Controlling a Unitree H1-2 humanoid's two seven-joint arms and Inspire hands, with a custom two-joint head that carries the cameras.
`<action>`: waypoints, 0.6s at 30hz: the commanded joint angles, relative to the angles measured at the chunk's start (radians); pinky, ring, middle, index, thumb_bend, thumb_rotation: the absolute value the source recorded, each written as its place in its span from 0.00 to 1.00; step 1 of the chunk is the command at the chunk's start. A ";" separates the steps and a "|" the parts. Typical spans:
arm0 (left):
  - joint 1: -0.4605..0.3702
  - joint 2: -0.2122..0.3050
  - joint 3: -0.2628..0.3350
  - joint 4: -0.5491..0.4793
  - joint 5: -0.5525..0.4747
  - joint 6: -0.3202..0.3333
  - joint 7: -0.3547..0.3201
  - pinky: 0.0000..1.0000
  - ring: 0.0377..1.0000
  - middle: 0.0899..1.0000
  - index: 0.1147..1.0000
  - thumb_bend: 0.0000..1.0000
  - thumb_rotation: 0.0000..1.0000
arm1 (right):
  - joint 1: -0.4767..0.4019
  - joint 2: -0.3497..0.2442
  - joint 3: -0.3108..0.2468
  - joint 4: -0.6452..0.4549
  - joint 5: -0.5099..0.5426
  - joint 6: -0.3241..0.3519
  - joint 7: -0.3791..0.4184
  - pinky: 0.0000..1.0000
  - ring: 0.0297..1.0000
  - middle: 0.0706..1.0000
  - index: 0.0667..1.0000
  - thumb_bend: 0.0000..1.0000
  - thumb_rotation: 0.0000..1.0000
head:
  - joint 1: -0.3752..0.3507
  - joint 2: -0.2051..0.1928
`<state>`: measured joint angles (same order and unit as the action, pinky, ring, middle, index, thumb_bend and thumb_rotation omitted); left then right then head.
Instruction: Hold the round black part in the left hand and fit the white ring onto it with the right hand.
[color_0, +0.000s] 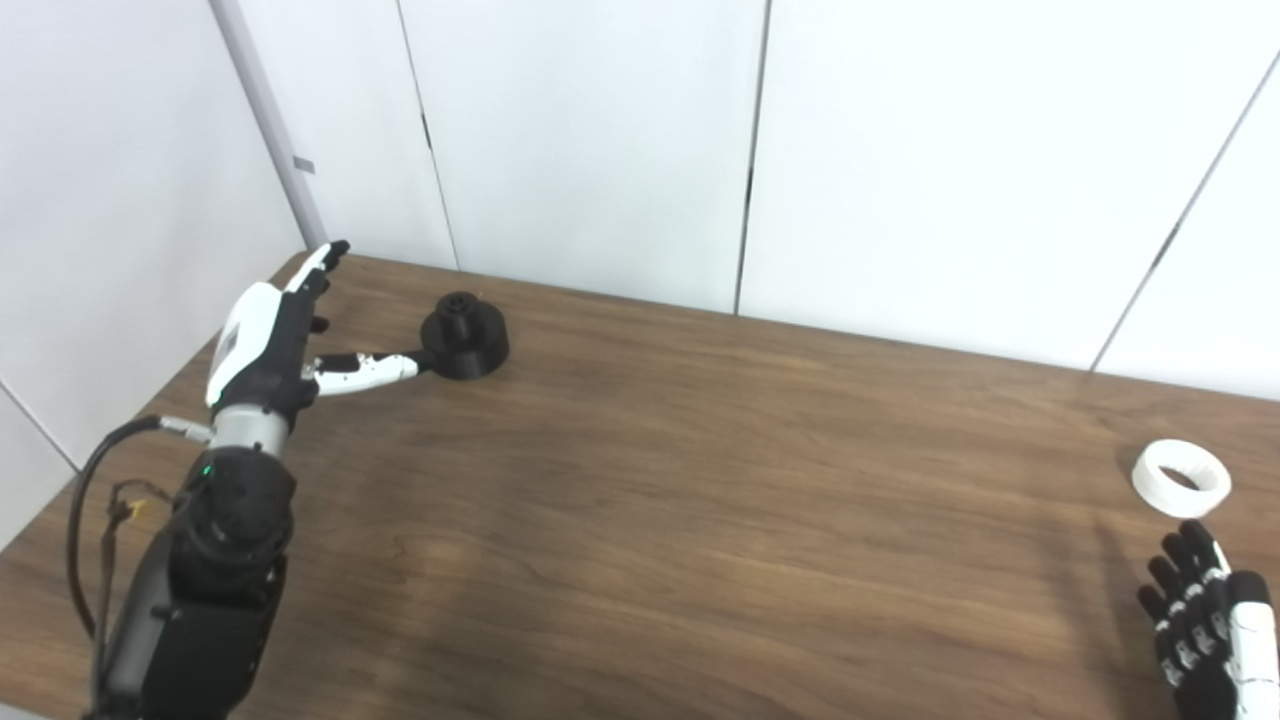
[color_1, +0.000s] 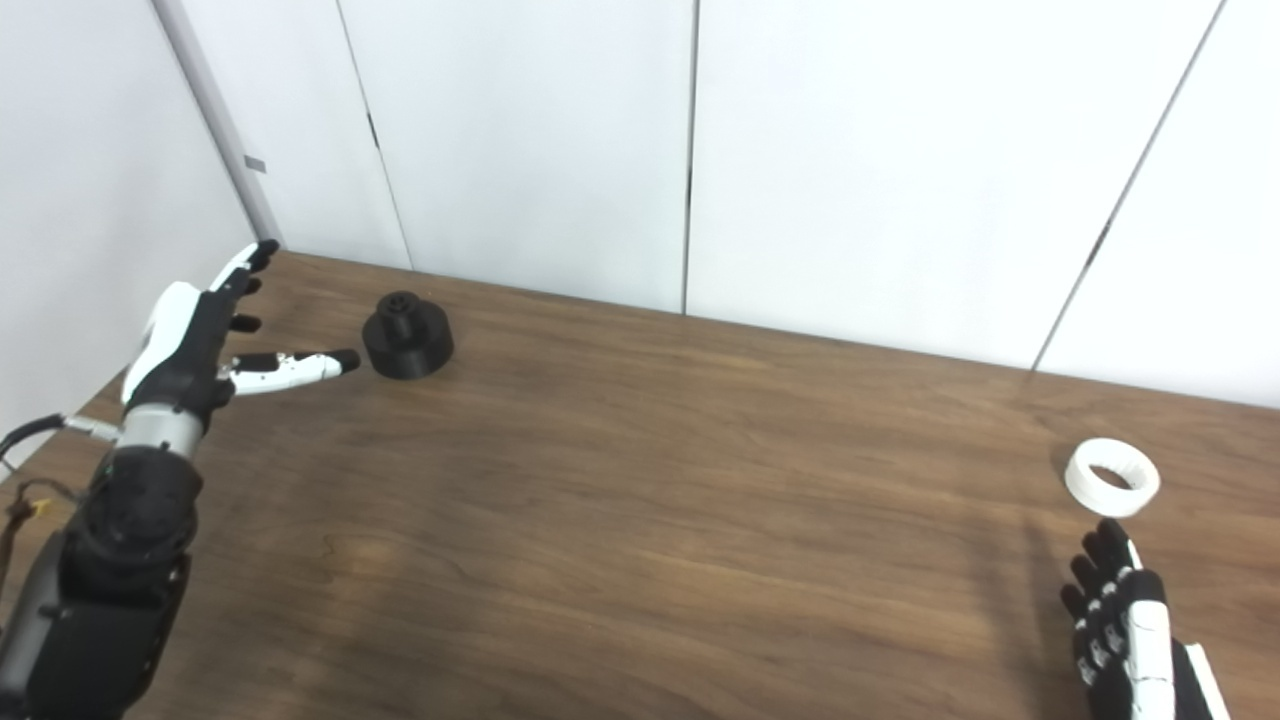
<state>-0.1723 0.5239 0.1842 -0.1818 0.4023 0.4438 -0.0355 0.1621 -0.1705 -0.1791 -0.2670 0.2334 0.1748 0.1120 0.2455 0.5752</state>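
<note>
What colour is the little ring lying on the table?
The small round plastic ring is plain white, clearest in the left eye view.

We see bright, even, soft light from overhead. A pale sheen lies across the bench, with faint soft shadows beside the ring. Both views are slightly soft, mildly grainy, without strong glare.

On my table, the round part sits at the far left, close to the back edge. My left hand is just left of it, fingers spread, the thumb reaching toward its base; I cannot tell whether it touches. The ring lies flat at the far right, well apart from the part. My right hand is at the near right corner, just nearer than the ring, fingertips short of it.
</note>
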 joint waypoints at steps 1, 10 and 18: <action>-0.057 0.060 -0.008 0.028 0.021 -0.030 -0.007 0.82 0.95 0.96 0.92 0.95 0.28 | -0.019 -0.004 -0.004 -0.039 0.000 -0.040 -0.002 1.00 1.00 1.00 1.00 0.43 1.00 | -0.002 0.003; -0.156 0.173 -0.156 0.308 0.084 -0.106 -0.061 0.89 1.00 0.99 0.89 1.00 0.41 | -0.012 0.001 -0.003 -0.053 -0.005 -0.035 -0.007 1.00 1.00 1.00 1.00 0.43 1.00 | -0.009 0.007; -0.213 0.181 -0.233 0.478 0.126 -0.177 -0.021 1.00 1.00 0.97 0.84 1.00 0.42 | -0.012 0.006 -0.002 -0.064 0.003 -0.030 -0.006 1.00 1.00 1.00 1.00 0.41 1.00 | -0.011 0.009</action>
<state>-0.3261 0.6660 -0.0553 0.3010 0.5051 0.2935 -0.0927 0.1686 -0.1634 -0.1767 -0.2833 0.2295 0.1753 0.1104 0.2332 0.5829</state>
